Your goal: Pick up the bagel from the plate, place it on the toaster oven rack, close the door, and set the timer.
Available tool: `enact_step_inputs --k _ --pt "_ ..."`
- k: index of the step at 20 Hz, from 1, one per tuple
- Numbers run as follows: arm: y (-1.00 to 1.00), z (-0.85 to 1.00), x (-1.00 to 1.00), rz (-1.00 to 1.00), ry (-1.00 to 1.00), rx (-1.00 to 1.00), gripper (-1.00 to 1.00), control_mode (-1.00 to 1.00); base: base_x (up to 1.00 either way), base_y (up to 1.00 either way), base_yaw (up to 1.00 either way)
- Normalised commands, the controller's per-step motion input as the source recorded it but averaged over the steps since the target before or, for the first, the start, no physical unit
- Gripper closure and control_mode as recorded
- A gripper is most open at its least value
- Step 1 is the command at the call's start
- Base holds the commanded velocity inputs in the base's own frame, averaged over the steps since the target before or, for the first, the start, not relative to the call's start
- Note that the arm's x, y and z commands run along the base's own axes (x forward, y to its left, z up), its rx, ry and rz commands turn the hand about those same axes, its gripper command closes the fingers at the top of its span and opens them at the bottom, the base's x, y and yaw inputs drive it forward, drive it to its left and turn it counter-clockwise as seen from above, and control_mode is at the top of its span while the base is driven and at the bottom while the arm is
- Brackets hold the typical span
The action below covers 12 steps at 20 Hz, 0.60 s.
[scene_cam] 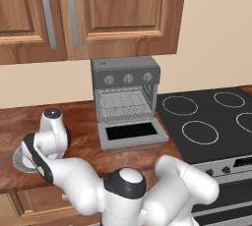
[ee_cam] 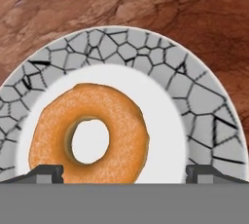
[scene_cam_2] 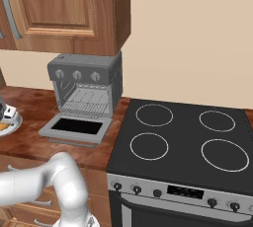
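1 bagel (ee_cam: 88, 136) lies on the plate (ee_cam: 204, 106), on the counter left of the toaster oven (scene_cam: 126, 95). The gripper (ee_cam: 124, 173) hangs over it, wide open and empty. Picking up comes first: go down and squeeze.

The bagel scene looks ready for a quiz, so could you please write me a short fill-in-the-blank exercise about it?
1. The bagel lies on the ____.
2. The toaster oven's door hangs ____.
3. The gripper above the bagel has its jaws ____.
4. To the right of the toaster oven stands a black ____ with four ring burners.

Missing words: plate; open; open; stove
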Motion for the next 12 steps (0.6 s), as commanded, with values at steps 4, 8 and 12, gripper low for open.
enact_step_inputs --k 4,8,12 --pt "0.0 -0.03 0.0 -0.01 0.0 0.0 -1.0 -1.0 0.0 0.0 0.0" --pt "0.0 -0.1 0.0 0.0 0.0 0.0 -1.0 -1.0 0.0 0.0 0.0" --pt "0.0 -0.13 0.0 0.0 0.0 0.0 -1.0 -1.0 0.0 0.0 0.0"
